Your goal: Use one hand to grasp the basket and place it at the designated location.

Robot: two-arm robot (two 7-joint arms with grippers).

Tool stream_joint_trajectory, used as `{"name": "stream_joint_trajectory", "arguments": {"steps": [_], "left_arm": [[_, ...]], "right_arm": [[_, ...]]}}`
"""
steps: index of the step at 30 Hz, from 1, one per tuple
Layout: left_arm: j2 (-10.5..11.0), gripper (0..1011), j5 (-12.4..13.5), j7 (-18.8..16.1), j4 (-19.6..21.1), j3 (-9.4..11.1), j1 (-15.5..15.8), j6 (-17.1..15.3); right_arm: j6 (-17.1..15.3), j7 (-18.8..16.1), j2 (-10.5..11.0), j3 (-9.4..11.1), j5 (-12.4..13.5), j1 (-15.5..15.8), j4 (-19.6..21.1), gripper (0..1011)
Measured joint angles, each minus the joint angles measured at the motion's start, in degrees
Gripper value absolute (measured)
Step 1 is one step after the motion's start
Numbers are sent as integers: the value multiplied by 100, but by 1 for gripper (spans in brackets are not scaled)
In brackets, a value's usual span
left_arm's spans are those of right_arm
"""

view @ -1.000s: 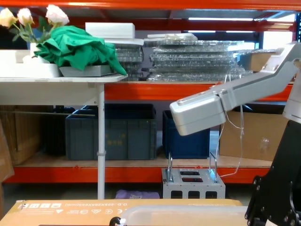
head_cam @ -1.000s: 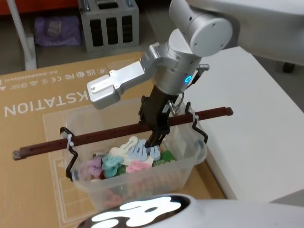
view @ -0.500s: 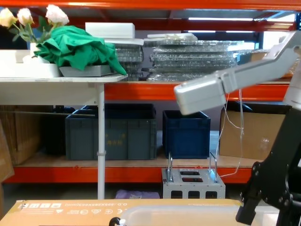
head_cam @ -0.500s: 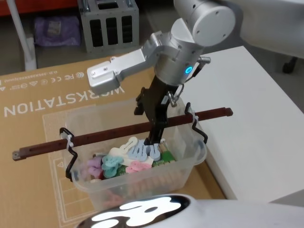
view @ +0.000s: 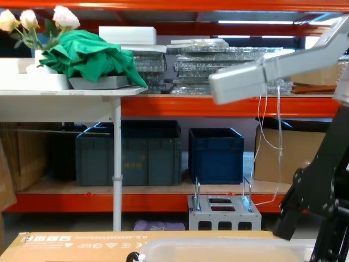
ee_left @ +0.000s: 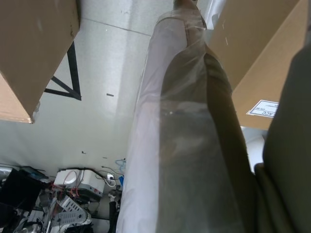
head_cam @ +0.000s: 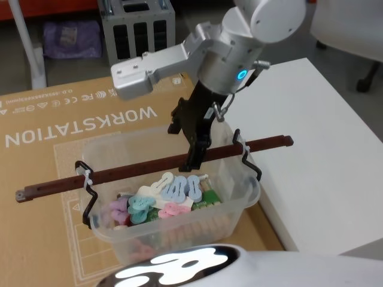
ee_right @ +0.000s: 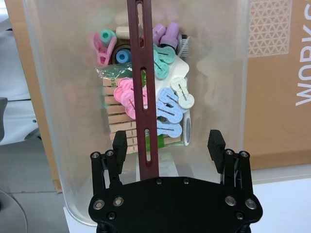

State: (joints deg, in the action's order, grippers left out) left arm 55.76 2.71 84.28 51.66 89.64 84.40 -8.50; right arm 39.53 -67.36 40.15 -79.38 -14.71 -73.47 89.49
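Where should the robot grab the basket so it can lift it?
By the middle of the handle bar, from above. The bar spans the basket, tied at both rims, so a middle grip should lift it level. The right gripper hangs open over it, a finger on each side.

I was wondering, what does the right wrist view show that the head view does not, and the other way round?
Right wrist view adds: the right end effector is open, its fingers either side of the handle bar, neither touching it; the bar's slots. Head view adds: the bar's whole length and its white zip ties. Both: the basket, the bar, the end effector, the coloured clips inside.
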Motion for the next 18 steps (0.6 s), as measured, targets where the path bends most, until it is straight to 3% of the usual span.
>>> {"name": "stream_joint_trajectory", "arguments": {"steps": [18], "left_arm": [[0,0,1,0,-1,0,0,0]], "right_arm": [[82,-68,331,413,513,-90,45,1000]]}}
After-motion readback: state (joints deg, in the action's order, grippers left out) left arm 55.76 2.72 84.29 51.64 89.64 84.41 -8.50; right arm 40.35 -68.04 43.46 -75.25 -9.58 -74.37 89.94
